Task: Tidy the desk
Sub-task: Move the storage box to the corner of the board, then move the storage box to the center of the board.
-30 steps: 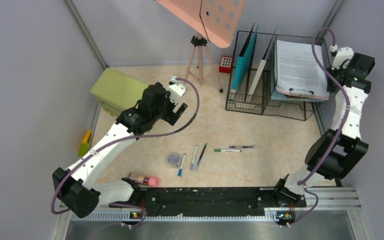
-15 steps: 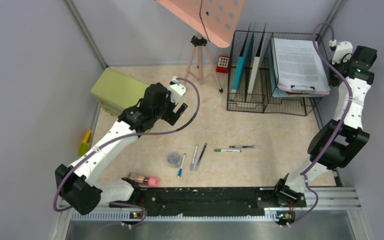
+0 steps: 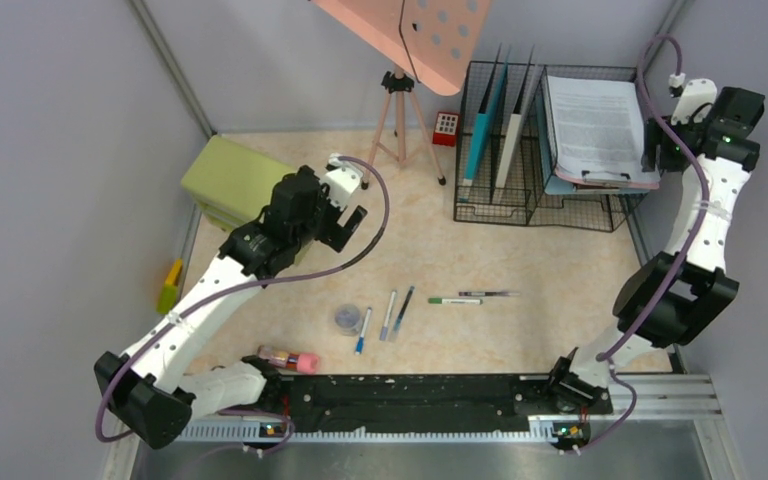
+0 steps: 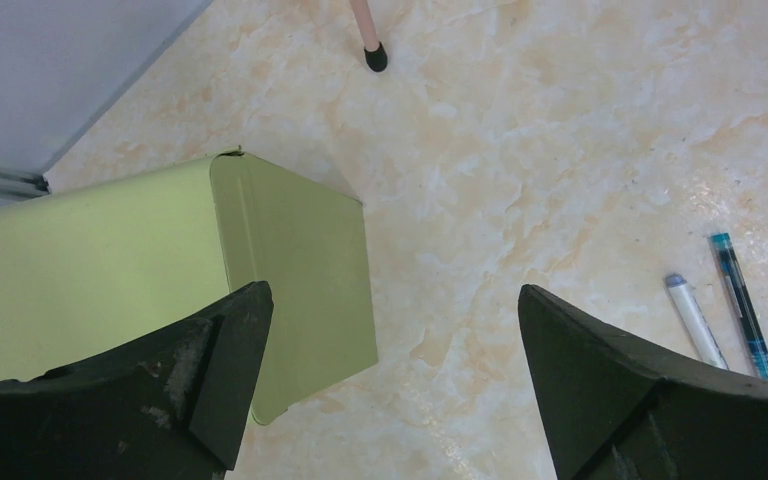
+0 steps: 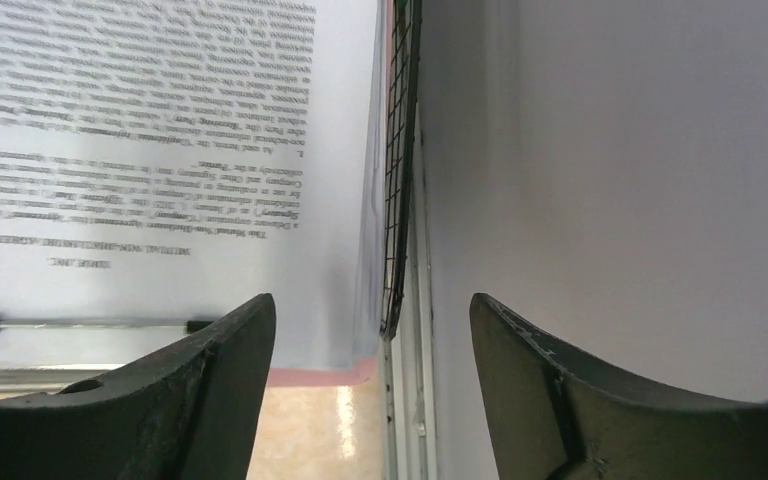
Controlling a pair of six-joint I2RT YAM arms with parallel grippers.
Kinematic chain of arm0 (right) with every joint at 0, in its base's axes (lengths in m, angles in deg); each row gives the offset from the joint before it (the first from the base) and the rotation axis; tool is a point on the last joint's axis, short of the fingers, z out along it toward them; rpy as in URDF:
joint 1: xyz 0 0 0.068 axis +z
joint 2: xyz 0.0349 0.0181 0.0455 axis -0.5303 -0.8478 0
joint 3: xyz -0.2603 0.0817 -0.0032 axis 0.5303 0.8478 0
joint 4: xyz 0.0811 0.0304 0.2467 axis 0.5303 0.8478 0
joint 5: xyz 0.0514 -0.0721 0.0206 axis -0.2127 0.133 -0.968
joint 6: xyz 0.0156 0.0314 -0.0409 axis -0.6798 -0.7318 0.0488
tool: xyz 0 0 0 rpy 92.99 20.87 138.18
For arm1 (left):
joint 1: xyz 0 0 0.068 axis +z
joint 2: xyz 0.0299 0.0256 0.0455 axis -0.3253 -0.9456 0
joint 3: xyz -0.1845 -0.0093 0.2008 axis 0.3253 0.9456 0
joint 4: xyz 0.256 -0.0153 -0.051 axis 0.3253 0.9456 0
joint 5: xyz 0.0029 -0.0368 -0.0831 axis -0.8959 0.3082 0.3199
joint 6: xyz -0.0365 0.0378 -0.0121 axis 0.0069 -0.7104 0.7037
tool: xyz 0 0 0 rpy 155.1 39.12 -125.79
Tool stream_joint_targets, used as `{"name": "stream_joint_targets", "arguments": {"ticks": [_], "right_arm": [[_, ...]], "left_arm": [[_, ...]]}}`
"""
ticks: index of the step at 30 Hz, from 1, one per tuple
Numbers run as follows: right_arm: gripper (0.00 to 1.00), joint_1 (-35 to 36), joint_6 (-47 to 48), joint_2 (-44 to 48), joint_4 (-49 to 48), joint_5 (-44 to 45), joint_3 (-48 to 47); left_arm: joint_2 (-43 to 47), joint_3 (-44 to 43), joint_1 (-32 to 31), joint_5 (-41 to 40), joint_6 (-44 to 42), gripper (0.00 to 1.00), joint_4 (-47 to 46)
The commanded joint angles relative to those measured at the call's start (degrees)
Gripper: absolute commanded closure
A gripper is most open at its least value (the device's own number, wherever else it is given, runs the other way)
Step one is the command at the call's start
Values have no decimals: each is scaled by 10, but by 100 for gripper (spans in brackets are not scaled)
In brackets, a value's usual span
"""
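Two grippers, both w/ jaws apart, nothing held. Left gripper [image 4: 392, 300]: matte black wedge fingers. Beneath it the desk [image 4: 560, 150], glossy peach marbled, open room fwd-right. Boxy smooth green cabinet [image 4: 110, 260], rounded edges, under its left finger. Pens [image 4: 695, 320] to its right. Right gripper [image 5: 370, 305]: wire-mesh rack [image 5: 397, 200] edge ahead, printed sheet [image 5: 160, 120] left, grey wall [image 5: 610, 180] right, tight gap. Print legible in wrist view only.

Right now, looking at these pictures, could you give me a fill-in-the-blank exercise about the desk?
The small cabinet is ____ in colour.
The left end effector has its jaws ____.
The clipboard rests on the wire rack at the far ____ corner of the desk.
Missing words: green; open; right.
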Motion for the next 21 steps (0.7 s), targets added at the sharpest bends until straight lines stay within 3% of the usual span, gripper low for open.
{"name": "stream_joint_targets", "arguments": {"ticks": [1, 10, 17, 21], "right_arm": [[28, -4, -50, 91, 2, -31, -33], [9, 34, -93, 263, -32, -172, 103], [6, 195, -113, 335, -24, -191, 161], [6, 314, -134, 337, -34, -183, 172]], "left_arm": [[34, 9, 9, 2, 22, 2, -30], [126, 36, 43, -49, 17, 2, 20], [196, 32, 84, -93, 1, 2, 95], [194, 34, 148, -116, -4, 2, 68]]}}
